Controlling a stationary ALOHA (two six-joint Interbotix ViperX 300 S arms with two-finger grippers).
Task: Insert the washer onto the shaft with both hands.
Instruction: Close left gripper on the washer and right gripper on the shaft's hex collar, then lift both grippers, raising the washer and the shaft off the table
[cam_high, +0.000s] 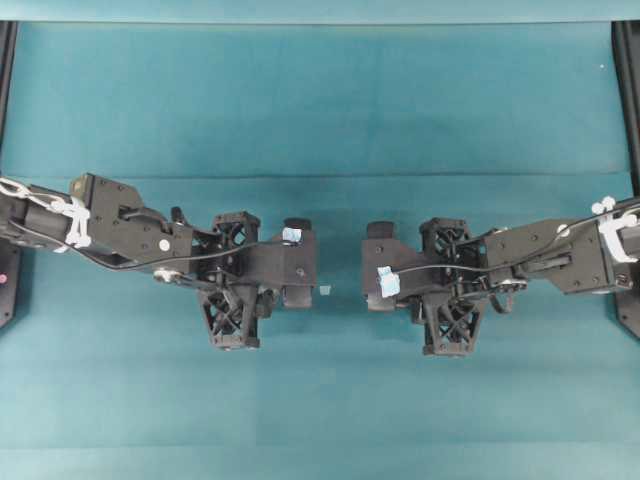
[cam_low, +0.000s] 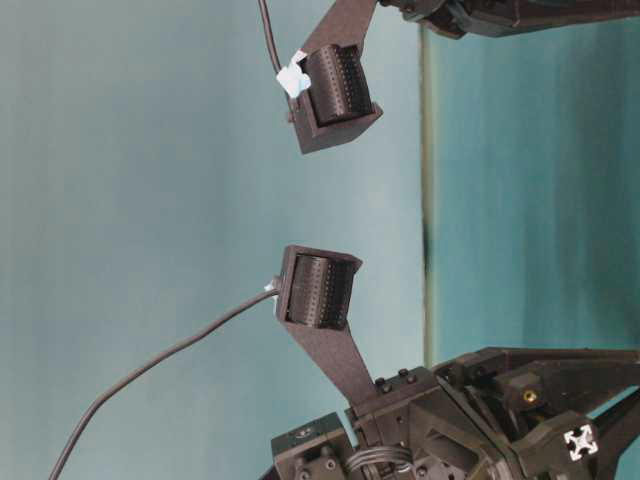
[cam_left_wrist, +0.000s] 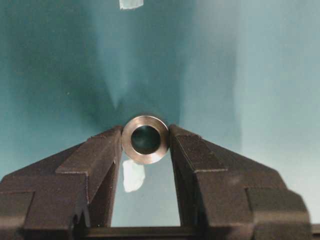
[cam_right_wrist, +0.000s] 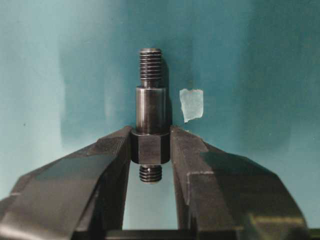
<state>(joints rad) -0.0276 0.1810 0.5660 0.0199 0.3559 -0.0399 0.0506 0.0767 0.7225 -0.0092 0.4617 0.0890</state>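
Teal tabletop (cam_high: 320, 100) beneath washer-holding (cam_left_wrist: 145, 139) and shaft-holding (cam_right_wrist: 150, 112) pincers

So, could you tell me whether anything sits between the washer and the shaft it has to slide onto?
Nothing visible does. The left tool grips the washer, the right tool grips the shaft, and overhead only open air separates them.

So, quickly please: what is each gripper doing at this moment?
Left gripper: closed on the washer.
Right gripper: closed on the shaft, at its thick collar.
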